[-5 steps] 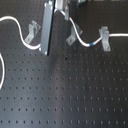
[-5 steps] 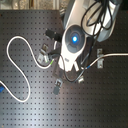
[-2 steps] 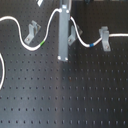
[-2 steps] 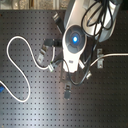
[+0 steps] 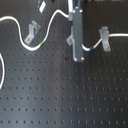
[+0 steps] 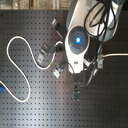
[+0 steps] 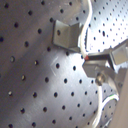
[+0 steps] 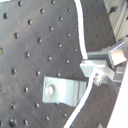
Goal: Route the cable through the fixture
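The big black board [image 5: 60,100] held small metal clips [image 5: 33,31]. The gripper [image 8: 102,70] pinched the cable [image 8: 80,42] right beside one clip [image 8: 62,91]. Next, I think, it needed lowering into that clip.

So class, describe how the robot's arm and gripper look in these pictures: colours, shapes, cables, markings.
In the second exterior view the arm is white and rounded, with a round glowing blue light and black cables looping beside it. In the first exterior view the gripper is a tall grey metal block. Its jaws look like grey metal in both wrist views.
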Robot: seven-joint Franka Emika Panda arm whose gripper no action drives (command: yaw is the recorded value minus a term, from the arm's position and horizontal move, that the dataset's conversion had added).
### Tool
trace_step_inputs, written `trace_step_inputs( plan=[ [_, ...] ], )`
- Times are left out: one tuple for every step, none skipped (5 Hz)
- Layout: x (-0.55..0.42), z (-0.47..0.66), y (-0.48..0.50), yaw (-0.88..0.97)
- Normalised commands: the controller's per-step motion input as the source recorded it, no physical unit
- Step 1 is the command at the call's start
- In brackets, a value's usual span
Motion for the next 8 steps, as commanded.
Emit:
trace_step_inputs(
  plan=[
    [-0.029,0.08,0.280,-0.07],
    [-0.057,0.15,0.296,-0.07],
    [-0.058,0.23,0.364,-0.07],
    [-0.110,0.12,0.050,-0.08],
    [-0.276,0.01,-0.053,0.00],
    [-0.299,0.00,-0.058,0.00],
    [-0.221,0.00,-0.042,0.00],
    [0.023,0.00,-0.122,-0.13]
  ],
)
